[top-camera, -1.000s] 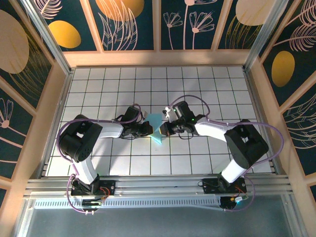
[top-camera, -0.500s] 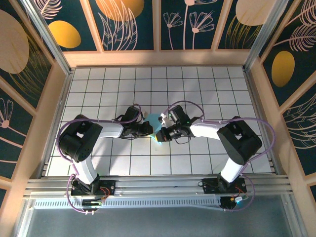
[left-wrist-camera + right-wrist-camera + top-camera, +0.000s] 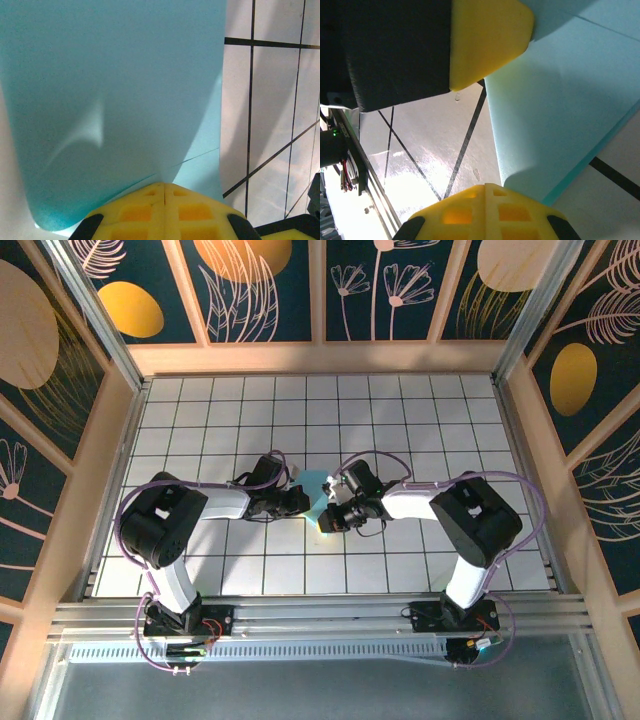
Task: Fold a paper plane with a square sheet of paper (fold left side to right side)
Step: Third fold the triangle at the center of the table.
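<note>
The left claw [image 3: 302,502] is closed, its tips meeting at the near edge of the square sheet of paper [image 3: 317,483]. The sheet rises directly ahead of it as a curved flap with one faint crease, though whether the claw pinches or only presses it I cannot tell. Facing it, the right claw [image 3: 330,518] is also closed, tips touching the sheet, which spreads ahead and to its right. In my judgement the side-to-side fold is half made and unflattened, with every nose and wing fold left.
</note>
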You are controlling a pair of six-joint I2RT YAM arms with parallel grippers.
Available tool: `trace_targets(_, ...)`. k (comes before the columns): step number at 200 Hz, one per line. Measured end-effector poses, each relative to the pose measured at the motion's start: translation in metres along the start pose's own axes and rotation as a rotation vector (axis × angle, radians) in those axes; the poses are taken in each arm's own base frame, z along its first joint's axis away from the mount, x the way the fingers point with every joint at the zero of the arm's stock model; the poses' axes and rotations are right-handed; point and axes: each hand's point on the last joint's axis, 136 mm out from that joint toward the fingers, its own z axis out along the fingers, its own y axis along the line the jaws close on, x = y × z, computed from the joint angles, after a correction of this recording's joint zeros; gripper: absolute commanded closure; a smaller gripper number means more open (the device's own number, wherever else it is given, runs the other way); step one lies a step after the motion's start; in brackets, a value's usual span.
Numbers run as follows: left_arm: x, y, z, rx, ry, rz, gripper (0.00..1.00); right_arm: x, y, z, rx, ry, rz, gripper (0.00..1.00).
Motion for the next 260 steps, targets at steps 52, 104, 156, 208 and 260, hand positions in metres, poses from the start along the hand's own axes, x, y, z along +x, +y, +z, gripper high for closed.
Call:
trace_targets(52, 0.0, -0.0001, 0.0001, 0.0, 0.0, 0.0, 1.0, 0.0018, -0.0031, 0.002, 0.006, 0.007, 0.007, 1.0)
trace_targets(104, 0.0001, 0.0, 0.0002, 0.0, 0.001, 0.003, 1.0, 0.0033, -0.0055, 0.0037, 0.01, 0.012, 0.012, 1.0)
trace_targets(156, -0.0003, 0.0, 0.0003, -0.001, 0.001, 0.003, 1.0, 0.0036, -0.0067, 0.0043, 0.015, 0.013, 0.013, 1.0)
trace_targets(208, -0.0011, 0.0005, 0.0002, -0.007, -0.002, 0.002, 1.0, 0.0058, -0.0088, 0.0069, 0.021, 0.021, 0.016, 1.0)
trace_targets(260, -0.0013, 0.0008, 0.0002, -0.01, -0.002, 0.001, 1.0, 0.0065, -0.0091, 0.007, 0.026, 0.023, 0.008, 1.0)
